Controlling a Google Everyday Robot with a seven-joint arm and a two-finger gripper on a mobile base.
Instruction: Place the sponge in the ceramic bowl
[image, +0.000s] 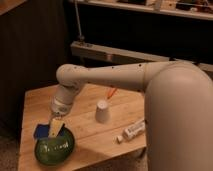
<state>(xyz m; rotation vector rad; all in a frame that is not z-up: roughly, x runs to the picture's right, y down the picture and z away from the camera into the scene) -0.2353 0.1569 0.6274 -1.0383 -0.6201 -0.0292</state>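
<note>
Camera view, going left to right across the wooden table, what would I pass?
In order: ceramic bowl → white cup → white tube. The pincer sits over the bowl's upper left rim at the sponge; both overlap the bowl, so they get no slot of their own.

I log the hand (55, 118) as pale grey-white, sitting at 11 o'clock over the ceramic bowl (46, 156). The bowl is glossy green with pale marks inside. Sponge (42, 132), at the bowl's 11 o'clock: deep blue. Cup (102, 111): white. Tube (134, 130): white. Tabletop (85, 137): light wood, planked. Small orange item (111, 93) at the cup's 12.
</note>
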